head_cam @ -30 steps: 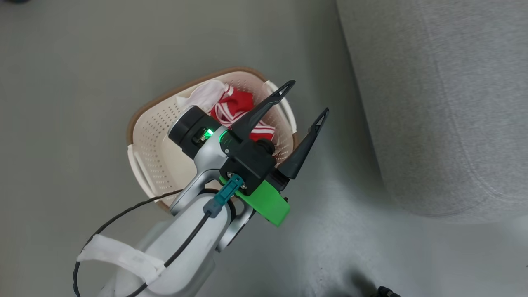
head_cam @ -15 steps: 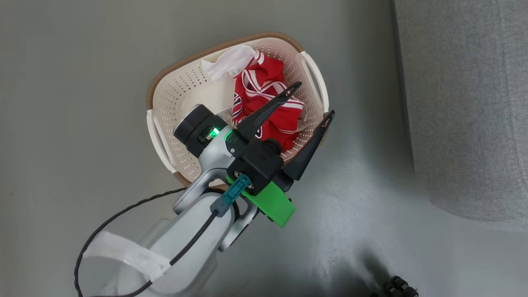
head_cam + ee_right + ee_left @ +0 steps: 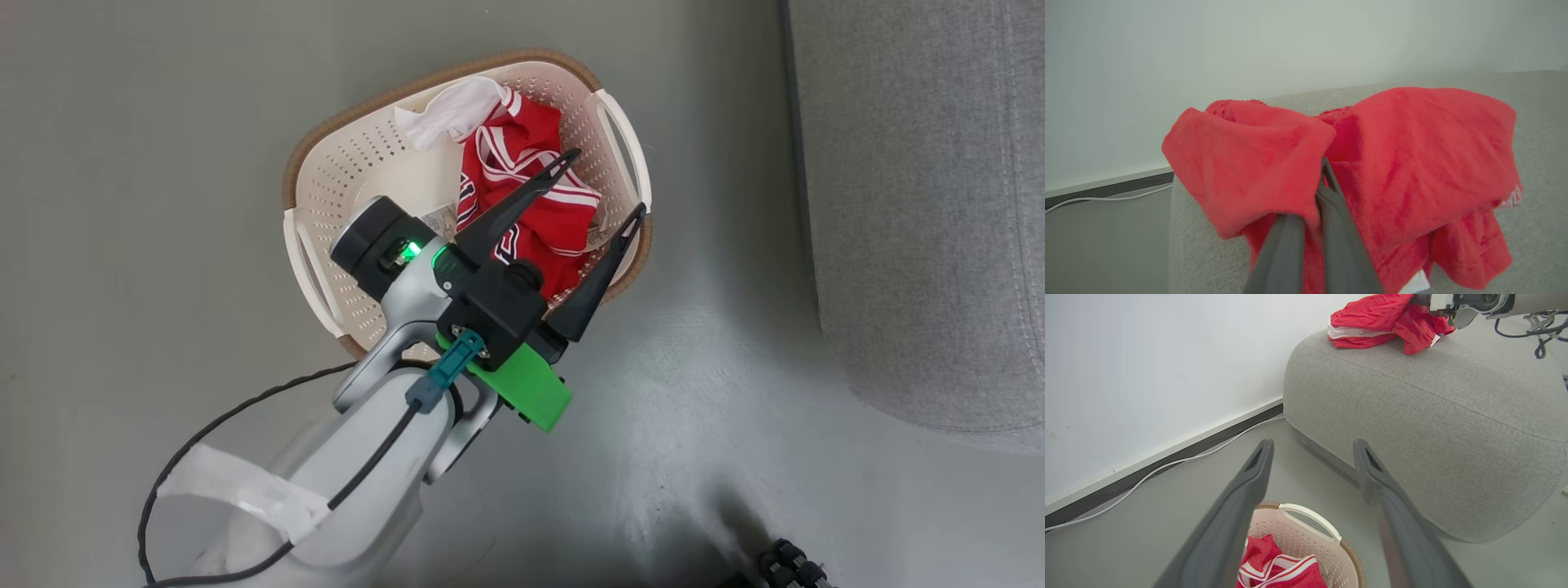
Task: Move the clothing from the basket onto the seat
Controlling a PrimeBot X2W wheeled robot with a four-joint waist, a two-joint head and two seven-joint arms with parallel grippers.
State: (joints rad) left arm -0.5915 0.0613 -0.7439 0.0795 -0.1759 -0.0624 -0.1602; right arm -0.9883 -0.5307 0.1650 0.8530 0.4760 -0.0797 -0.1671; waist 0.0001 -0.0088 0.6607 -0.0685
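The cream basket (image 3: 326, 196) stands on the grey floor left of the grey seat (image 3: 922, 204). A red jersey (image 3: 522, 163) with a white sleeve lies crumpled in the basket's right half. My left gripper (image 3: 609, 181) hangs open above the jersey and the basket's right rim, with nothing between its fingers. In the left wrist view the open left gripper (image 3: 1313, 445) sits above the basket (image 3: 1310, 514) and jersey (image 3: 1282, 571). My right gripper (image 3: 1325, 171) is shut on a red garment (image 3: 1412, 155) that rests bunched on the seat (image 3: 1535, 102), also seen as a red garment (image 3: 1372, 318) at the seat's far end.
A white wall with a dark skirting board and a white cable (image 3: 1167, 465) runs behind the basket and seat. A small dark object (image 3: 788, 563) lies on the floor at the lower right. Open grey floor (image 3: 147, 163) surrounds the basket's left side.
The head camera has shifted, so basket and seat sit differently in the picture. My left gripper has come further over the basket, still open. The right gripper has stayed shut.
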